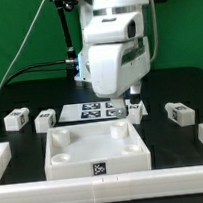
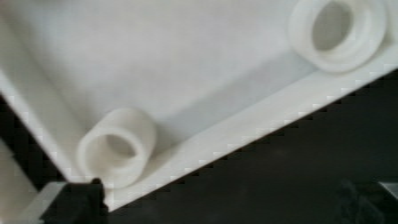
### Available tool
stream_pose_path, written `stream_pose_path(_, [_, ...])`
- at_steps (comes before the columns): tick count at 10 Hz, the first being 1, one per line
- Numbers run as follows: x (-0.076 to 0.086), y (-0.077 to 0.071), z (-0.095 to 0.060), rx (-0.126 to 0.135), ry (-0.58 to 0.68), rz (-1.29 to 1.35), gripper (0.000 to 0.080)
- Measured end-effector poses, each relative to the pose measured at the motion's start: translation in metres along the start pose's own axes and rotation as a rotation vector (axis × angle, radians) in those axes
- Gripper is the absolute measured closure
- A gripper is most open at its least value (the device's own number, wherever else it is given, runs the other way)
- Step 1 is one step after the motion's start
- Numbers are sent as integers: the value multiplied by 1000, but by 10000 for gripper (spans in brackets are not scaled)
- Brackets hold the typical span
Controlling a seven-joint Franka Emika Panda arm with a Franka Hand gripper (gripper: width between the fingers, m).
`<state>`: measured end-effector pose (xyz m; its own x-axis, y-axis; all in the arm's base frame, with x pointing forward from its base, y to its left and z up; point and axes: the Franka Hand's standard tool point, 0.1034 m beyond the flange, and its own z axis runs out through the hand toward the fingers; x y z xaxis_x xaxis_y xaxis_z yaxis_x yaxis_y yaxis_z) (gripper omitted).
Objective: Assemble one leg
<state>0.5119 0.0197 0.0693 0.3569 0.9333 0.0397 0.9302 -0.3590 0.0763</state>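
Looking down over the tray [image 1: 94, 150], your gripper [image 1: 132, 91] hung with fingers apart and nothing between them, and the nearest leg [image 1: 135, 109] sat just behind the tray's far edge, almost directly beneath it, its long axis unclear.

I'm watching arm [image 1: 112, 48] and surface [image 1: 188, 86] from farther off, while the wrist camera is peering closely at the white tray [image 1: 94, 150] [image 2: 196, 100].

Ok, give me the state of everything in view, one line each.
End effector: open, holding nothing.
Legs: lying loose, none fitted.
Tray-like part: lying flat, sockets empty.
Marker board: flat, partly hidden by the arm.
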Motion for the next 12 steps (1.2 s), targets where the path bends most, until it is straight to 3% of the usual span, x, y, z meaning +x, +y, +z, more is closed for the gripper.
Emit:
stream_pose_path(1, [-4,-13,8,-5,-8,-94,150])
stream_pose_path(3, [-8,-19,12,10,-48,-165,150])
stream_pose_path(8, [-10,-20,13,13,-48,-165,150])
stream_pose_path(11, [-42,-43,26,49,-64,-394,150])
stream_pose_path(12, [-49,-44,28,49,-71,-424,150])
